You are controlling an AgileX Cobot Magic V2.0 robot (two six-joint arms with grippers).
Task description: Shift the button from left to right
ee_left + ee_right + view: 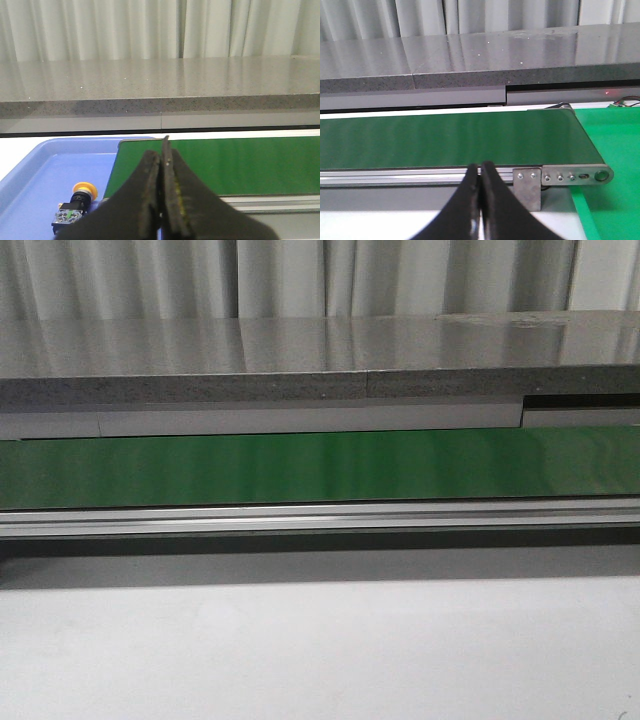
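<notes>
"Two grippers, what's up with them?"

"Left gripper (163, 150) and right gripper (481, 167) are both pressed together, holding nothing."

"And the button (75, 206)?"

"Lying on its side in the blue tray (35, 170), just left of the green conveyor belt (320, 468)."

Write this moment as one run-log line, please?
button: lying in blue tray, untouched | left end effector: shut, empty | right end effector: shut, empty | green belt: bare

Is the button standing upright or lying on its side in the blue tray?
On its side. The button lies in the tray, yellow cap pointing sideways rather than up.
</notes>
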